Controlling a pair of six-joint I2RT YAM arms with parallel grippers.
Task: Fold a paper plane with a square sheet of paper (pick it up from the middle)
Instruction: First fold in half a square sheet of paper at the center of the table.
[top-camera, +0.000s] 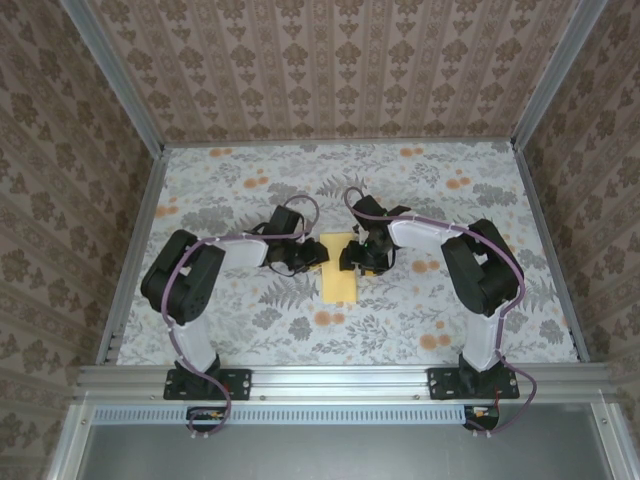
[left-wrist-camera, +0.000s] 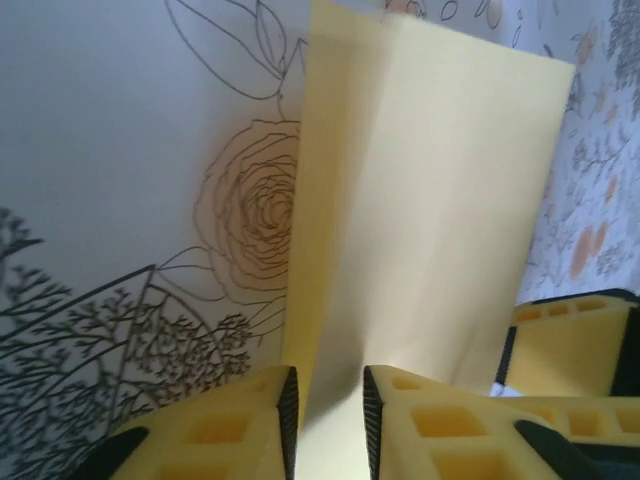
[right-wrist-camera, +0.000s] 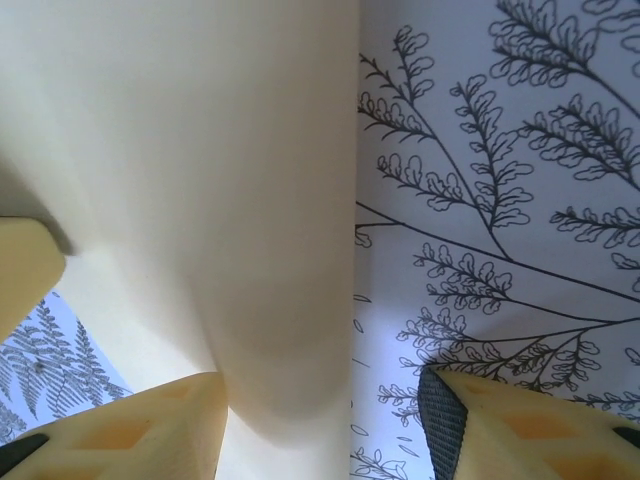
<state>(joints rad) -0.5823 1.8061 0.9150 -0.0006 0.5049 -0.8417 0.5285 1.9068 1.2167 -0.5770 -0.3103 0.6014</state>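
The square sheet of paper (top-camera: 340, 278), pale yellow, lies folded lengthwise into a narrow strip at the middle of the table. My left gripper (top-camera: 316, 257) sits at its far left edge and my right gripper (top-camera: 354, 257) at its far right edge. In the left wrist view a raised flap of the paper (left-wrist-camera: 420, 200) runs up between the pads of the left gripper (left-wrist-camera: 330, 390), which stand slightly apart. The right gripper (right-wrist-camera: 320, 410) is open wide, straddling the right edge of the paper (right-wrist-camera: 200, 200). No paper plane is in view.
The table is covered by a floral printed cloth (top-camera: 250, 190) with orange blotches and grey ferns. Patterned walls (top-camera: 330, 60) and metal frame posts (top-camera: 110, 70) close in three sides. The two arm bases (top-camera: 205, 378) are bolted at the near edge.
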